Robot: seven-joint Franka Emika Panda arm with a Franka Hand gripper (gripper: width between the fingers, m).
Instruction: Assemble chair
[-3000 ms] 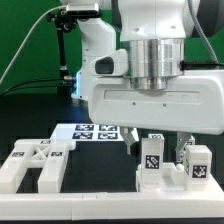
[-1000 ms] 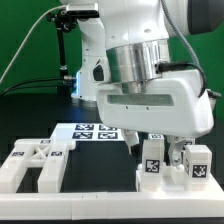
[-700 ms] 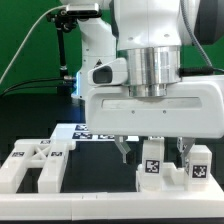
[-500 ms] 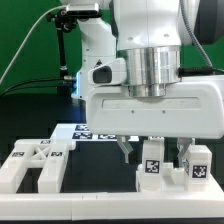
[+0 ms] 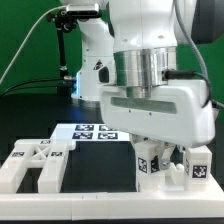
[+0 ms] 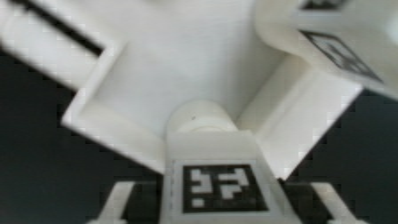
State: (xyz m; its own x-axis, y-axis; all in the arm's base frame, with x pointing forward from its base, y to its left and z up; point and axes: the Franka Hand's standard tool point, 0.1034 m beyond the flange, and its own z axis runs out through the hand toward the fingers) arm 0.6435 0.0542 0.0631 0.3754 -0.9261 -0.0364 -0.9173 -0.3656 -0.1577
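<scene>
My gripper (image 5: pixel 150 153) hangs low at the exterior view's right, with the hand turned at a slant. Its jaws stand on either side of an upright white chair post (image 5: pixel 148 163) with a tag on its face, and look shut on it. The wrist view shows the post's tagged top (image 6: pixel 217 188) between the fingers (image 6: pixel 135 200). The post stands among other white chair pieces (image 6: pixel 169 85). A second tagged block (image 5: pixel 197 166) stands just to the post's right. More tagged chair pieces (image 5: pixel 35 165) lie at the exterior view's left.
The marker board (image 5: pixel 93 131) lies flat on the black table behind the pieces. The robot's base and cables (image 5: pixel 80 60) stand at the back left against a green backdrop. A strip of black table (image 5: pixel 100 170) separates the two groups of pieces.
The hand has turned from square to slanted over the last half second. The post's tag has tilted with it. The gripper stays at the same spot over the right pieces.
</scene>
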